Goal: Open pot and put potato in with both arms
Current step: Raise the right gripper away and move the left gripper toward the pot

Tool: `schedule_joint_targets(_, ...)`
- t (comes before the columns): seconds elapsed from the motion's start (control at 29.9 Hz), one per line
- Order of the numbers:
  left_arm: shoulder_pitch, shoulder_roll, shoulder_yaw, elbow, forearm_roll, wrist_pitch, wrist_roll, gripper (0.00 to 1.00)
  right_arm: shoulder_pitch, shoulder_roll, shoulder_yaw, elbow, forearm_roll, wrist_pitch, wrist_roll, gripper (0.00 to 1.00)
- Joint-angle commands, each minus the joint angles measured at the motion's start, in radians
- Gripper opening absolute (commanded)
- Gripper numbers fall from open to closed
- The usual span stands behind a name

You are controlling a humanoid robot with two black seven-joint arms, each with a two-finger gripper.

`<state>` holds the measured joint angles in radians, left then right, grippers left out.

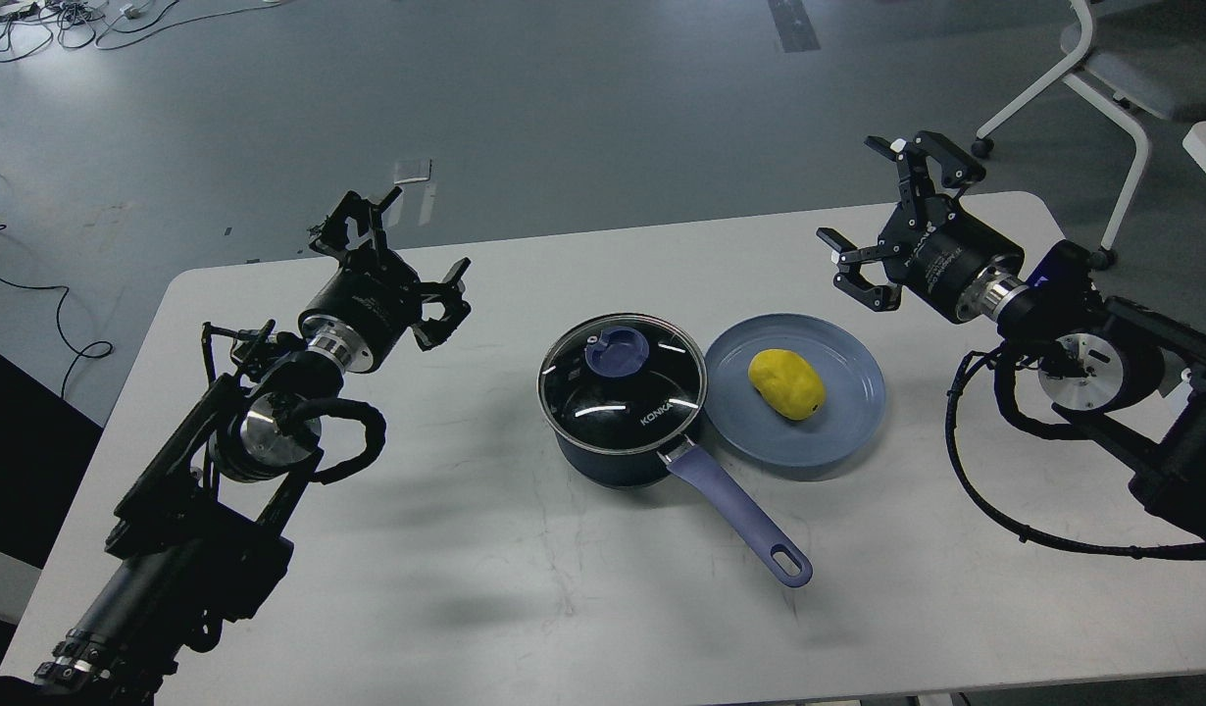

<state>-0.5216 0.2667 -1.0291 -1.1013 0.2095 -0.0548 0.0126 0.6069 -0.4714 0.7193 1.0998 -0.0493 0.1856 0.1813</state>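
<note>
Left gripper (399, 257) spread, empty, well left of pot (618, 407); right gripper (882, 221) spread, empty, beyond plate (853, 412) holding potato (786, 383). Lid (623, 378) on, knob (617, 351) off-centre. Best centred over knob, descending straight, pinching squarely before lifting.
</note>
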Motion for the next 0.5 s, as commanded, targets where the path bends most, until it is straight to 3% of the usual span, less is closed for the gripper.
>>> schedule_joint_targets(0.0,-0.001,-0.001,0.001,0.001,0.001,-0.002,-0.003,0.99,-0.01,-0.003,0.005,0.002,0.0,0.0,0.003,1.0)
schedule_joint_targets(0.47,0.011,-0.018,0.0,0.001,0.001,-0.011,-0.031,0.99,0.073,-0.113,0.012,0.008,0.0,0.005,0.0,1.0)
